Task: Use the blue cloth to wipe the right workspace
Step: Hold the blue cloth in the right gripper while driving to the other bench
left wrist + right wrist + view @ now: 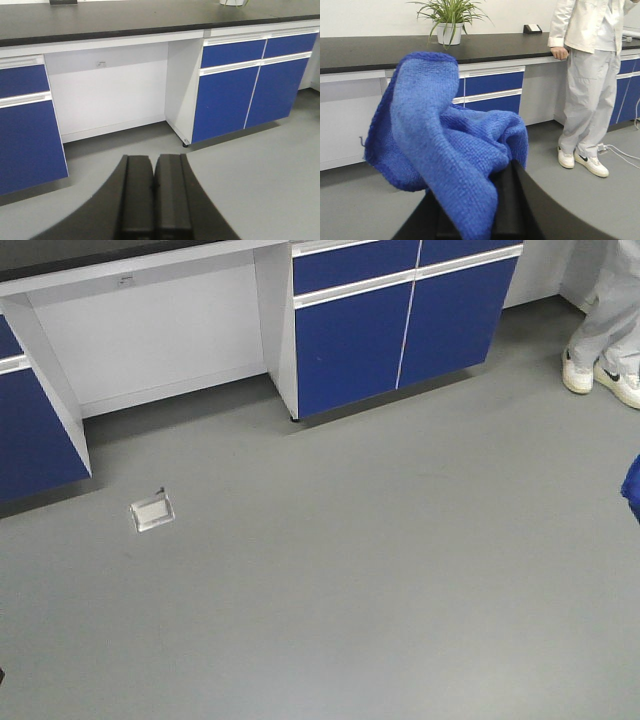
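Blue knitted fabric covers part of the right wrist view. The blue cloth (445, 150) is bunched and draped over the right hand (472, 210), whose black fingers (512, 200) are clenched on its lower folds and hold it in the air above the grey floor (360, 210). One flap stands up higher than the rest. In the front-facing view only a sliver of the cloth (632, 490) shows at the right edge.

The left hand (153, 164) is clenched on nothing, its two dark pads pressed flat against each other, and it points toward the open recess under the bench (100, 22).

Behind the cloth, a potted plant (449, 20) and a small dark box (533, 29) stand on the black bench top. A person (587, 75) in pale work clothes and white shoes stands beside the bench with one hand at its edge. Blue cabinets (400, 330) line the wall. A small metal floor plate (152, 511) is set in the floor, well apart from them.
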Tool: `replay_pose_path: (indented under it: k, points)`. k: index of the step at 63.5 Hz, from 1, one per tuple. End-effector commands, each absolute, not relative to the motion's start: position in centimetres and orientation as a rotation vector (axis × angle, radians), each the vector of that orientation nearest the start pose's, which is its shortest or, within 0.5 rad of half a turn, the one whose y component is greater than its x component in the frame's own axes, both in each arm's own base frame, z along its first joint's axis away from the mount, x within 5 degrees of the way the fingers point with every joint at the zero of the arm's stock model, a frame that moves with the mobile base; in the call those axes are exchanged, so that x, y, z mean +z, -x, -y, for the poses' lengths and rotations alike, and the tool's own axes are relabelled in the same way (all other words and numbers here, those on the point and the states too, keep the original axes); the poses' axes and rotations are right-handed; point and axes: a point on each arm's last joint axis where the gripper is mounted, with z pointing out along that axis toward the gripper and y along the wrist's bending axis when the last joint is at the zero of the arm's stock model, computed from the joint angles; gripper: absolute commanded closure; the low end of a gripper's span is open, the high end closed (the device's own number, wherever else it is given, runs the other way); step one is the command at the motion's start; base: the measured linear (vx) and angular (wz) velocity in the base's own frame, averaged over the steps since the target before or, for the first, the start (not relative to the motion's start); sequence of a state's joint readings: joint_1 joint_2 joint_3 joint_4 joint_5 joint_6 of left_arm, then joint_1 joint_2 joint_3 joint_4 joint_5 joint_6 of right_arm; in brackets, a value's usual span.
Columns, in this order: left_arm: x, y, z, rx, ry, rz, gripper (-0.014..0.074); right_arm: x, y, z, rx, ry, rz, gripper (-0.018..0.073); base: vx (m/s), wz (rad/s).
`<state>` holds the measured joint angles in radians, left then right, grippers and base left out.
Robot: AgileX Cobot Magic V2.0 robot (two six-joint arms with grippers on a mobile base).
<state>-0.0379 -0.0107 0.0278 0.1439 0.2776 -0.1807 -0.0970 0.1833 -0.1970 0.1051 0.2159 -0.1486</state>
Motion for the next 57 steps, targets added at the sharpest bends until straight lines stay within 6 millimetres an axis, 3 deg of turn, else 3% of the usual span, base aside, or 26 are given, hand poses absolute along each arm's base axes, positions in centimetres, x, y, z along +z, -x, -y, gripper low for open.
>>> replay_pose_path:
  k: [1, 57]
  points:
    - [17.71, -5.59, -0.02, -0.042, 0.025, -1.712, 0.0602, 26.74, -6.77, 0.55, -0.106, -0.029, -1.574, 0.0562, 0.36, 0.06]
    - [17.71, -5.59, -0.02, -0.042, 0.025, -1.712, 0.0602, 26.74, -6.77, 0.55, -0.106, -0.029, -1.574, 0.0562, 0.4, 0.1]
